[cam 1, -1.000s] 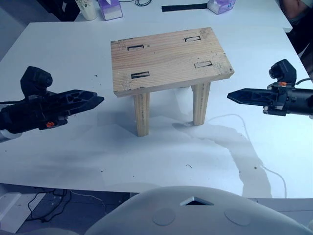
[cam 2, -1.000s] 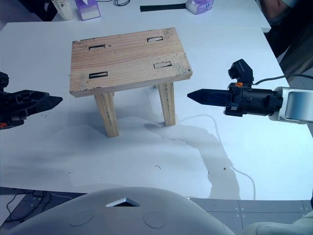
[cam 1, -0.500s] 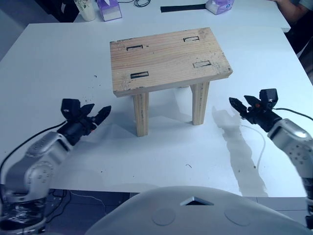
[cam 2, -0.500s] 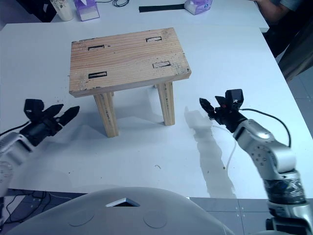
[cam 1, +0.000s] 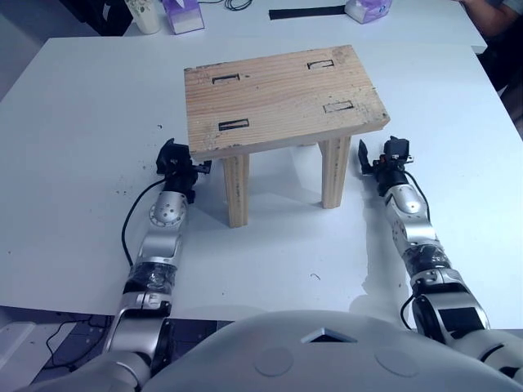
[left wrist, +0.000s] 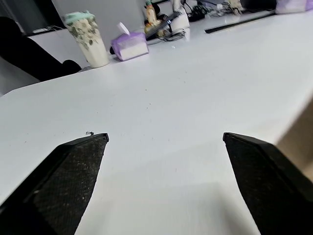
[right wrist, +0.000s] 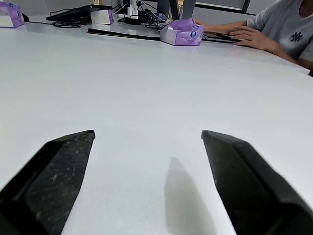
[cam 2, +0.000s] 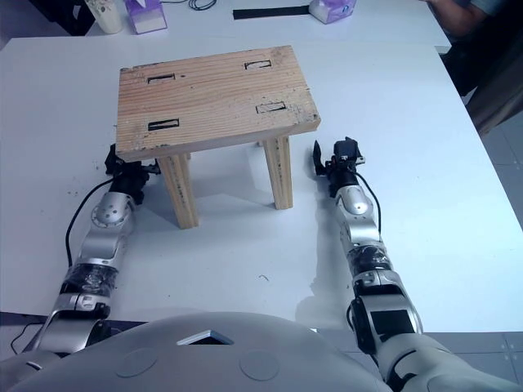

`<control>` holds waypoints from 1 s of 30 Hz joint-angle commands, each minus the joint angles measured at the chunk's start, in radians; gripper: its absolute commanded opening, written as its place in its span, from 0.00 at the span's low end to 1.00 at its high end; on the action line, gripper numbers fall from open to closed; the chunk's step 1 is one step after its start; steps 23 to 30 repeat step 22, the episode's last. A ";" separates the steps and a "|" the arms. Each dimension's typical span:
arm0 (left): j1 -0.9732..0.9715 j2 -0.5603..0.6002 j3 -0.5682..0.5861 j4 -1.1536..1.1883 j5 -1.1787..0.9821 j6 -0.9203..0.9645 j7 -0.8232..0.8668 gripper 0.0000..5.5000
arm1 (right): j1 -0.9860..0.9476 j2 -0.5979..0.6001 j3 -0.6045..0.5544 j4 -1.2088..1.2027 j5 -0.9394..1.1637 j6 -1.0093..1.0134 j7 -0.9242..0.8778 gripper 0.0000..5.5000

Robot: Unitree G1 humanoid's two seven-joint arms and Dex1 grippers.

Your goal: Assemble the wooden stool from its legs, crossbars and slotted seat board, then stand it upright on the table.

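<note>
Our left gripper (left wrist: 165, 138) lies on the table (cam 1: 90, 106) just left of the stool (cam 1: 282, 94), spread and empty. The stool stands upright mid-table, so we judge the assembly done. Our right gripper (right wrist: 148, 134), also spread and empty, lies just right of it; next we should only keep clear.

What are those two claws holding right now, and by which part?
Nothing. The left gripper and the right gripper are both open and empty, one on each side of the wooden stool.
</note>
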 commanded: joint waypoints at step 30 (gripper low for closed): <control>-0.107 -0.108 0.130 0.202 -0.005 -0.199 -0.015 0.79 | -0.229 0.049 -0.102 0.337 -0.119 -0.174 -0.002 0.73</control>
